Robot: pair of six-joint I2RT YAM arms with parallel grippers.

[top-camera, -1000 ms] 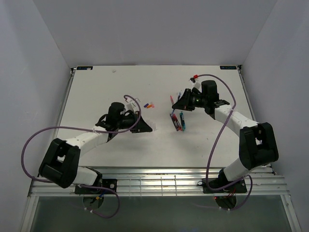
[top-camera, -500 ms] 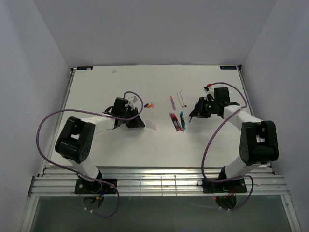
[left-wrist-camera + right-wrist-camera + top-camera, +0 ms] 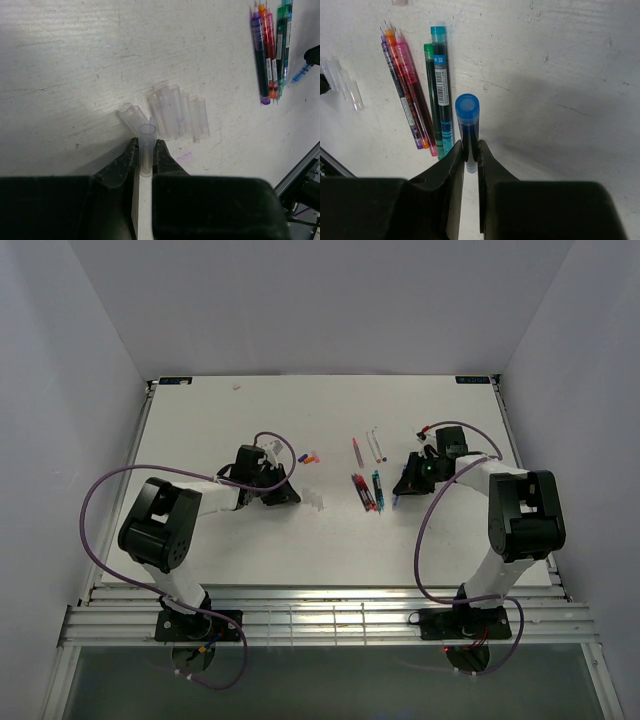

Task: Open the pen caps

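Translucent plastic identifies the pen cap (image 3: 147,136) pinched upright between the jaws of the left gripper (image 3: 146,150). It stands at the near edge of the pile of clear caps (image 3: 177,112) on the white table (image 3: 60,75). The right gripper (image 3: 470,150) has its jaws pressed onto a blue pen (image 3: 467,115), held end-on to the wrist camera, just beside the row of pens (image 3: 417,95) lying side by side. From this layout, cap and barrel appear to be separated, and the step in hand is judged to be set-down of both parts. For the cap, lower it until its bottom end is close to the table. Spread the jaws only enough to free it, then withdraw straight back so the fingers do not sweep the pile; the caps are round and likely to roll. For the pen, turn it parallel to the row and lay it on the row's open side. Release it low, since a drop could scatter the neighbouring barrels. Three further pens (image 3: 366,447) lie beyond the row; whether they are capped cannot be determined.
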